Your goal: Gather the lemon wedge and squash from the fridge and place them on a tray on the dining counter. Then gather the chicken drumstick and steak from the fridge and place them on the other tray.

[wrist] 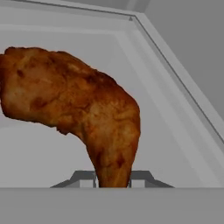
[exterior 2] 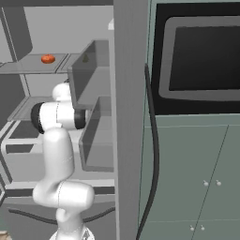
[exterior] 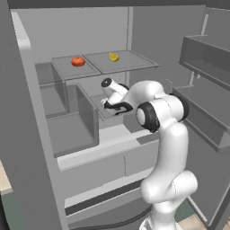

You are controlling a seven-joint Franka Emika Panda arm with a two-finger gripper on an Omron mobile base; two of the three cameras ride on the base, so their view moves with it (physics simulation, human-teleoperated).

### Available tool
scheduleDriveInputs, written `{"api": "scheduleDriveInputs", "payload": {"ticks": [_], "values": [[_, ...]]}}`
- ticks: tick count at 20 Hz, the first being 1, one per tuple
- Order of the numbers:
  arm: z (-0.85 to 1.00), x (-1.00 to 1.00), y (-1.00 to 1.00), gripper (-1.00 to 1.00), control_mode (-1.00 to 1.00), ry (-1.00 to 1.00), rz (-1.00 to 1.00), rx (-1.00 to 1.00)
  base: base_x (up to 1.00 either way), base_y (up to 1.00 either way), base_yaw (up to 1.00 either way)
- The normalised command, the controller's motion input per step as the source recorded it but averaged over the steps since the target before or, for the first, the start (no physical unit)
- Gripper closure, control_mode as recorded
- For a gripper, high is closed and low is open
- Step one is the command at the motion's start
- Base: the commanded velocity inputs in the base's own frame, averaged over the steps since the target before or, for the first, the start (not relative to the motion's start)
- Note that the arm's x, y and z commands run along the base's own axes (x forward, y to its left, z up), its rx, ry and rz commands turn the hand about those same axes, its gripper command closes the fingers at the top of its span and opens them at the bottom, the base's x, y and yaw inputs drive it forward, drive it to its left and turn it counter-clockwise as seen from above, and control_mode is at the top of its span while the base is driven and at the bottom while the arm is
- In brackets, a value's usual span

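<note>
While I'm reaching into the grey fridge (exterior: 67, 130), my gripper (wrist: 113, 179) pinches the browned, curved chicken drumstick (wrist: 74, 105).

Rough, browned, matt chicken drumstick (wrist: 74, 105); smooth, matt grey fridge shelf (wrist: 175, 109).

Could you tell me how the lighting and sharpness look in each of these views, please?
Left base view: flat, even light, soft shading under the fridge shelf. Right base view: a grey panel blocks much of the fridge. Hand view: the chicken drumstick between the claw tips looks coarse and soft-edged; no glare.
</note>
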Motion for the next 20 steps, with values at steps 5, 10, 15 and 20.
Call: {"api": "scheduleDriveInputs", "payload": {"ticks": [5, 10, 15, 20], "values": [[-0.06, -0.6, 0.01, 1.0, -1.0, -0.03, 0.0, 0.0, 0.0, 0.0, 0.0], [0.12, -0.59, 0.02, 1.0, -1.0, 0.0, -0.06, 0.0, 0.0, 0.0, 0.0], [0.49, -0.56, 0.0, 1.0, -1.0, 0.0, -0.06, 0.0, 0.0, 0.0, 0.0], [0.49, -0.7, 0.0, 1.0, -1.0, 0.01, -0.11, 0.02, 0.0, 0.0, 0.0]]}}
